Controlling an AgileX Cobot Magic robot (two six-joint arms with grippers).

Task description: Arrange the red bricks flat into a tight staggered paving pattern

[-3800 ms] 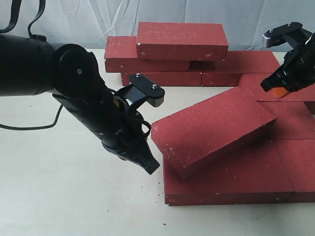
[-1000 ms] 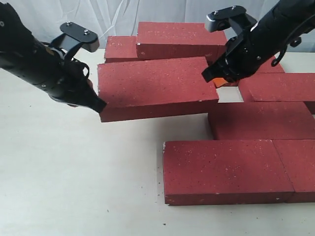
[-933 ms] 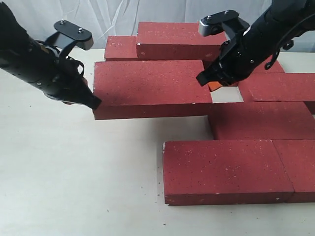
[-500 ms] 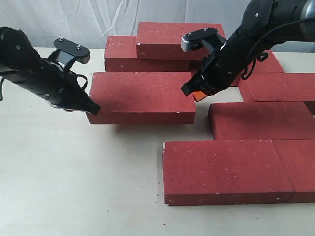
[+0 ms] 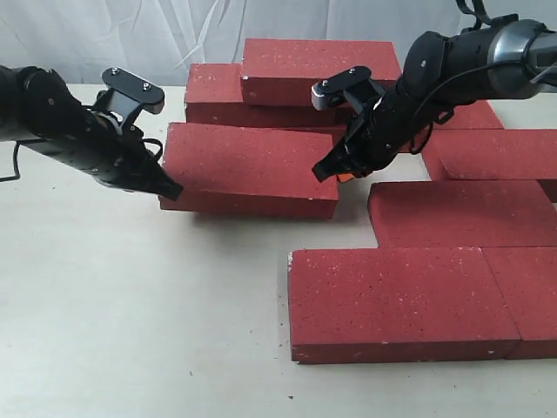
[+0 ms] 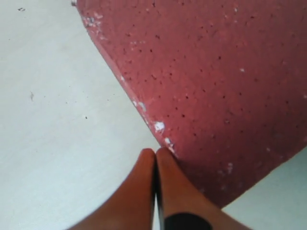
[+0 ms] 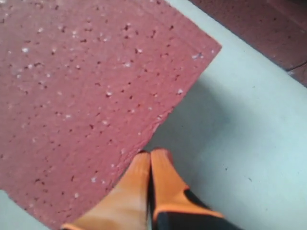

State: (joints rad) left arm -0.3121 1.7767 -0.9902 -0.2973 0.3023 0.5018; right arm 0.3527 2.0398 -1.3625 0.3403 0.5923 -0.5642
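Observation:
One red brick [image 5: 248, 170] is held slightly tilted above the table between my grippers, left of the paved bricks, with a gap to the middle-row brick [image 5: 461, 213]. My left gripper [image 5: 170, 187] is shut, its tip against the brick's left front corner. My right gripper [image 5: 326, 170] is shut too, its tip at the brick's right end. The left wrist view has the shut orange fingers [image 6: 144, 191] touching the brick's edge [image 6: 216, 86]. The right wrist view has shut fingers [image 7: 139, 191] beside the brick's side [image 7: 86, 96]. Two front-row bricks [image 5: 396, 300] [image 5: 531, 296] lie end to end.
More red bricks are stacked at the back [image 5: 322, 71] [image 5: 218, 91], just behind the moved brick. Another flat brick [image 5: 492, 152] lies at the back right. Pale table surface [image 5: 130, 305] spreads to the left and front. A white curtain hangs behind.
The brick, carried in the air between both shut grippers, has come lower and shifted left, still above the table. The right gripper followed it leftward; the left gripper lowered slightly.

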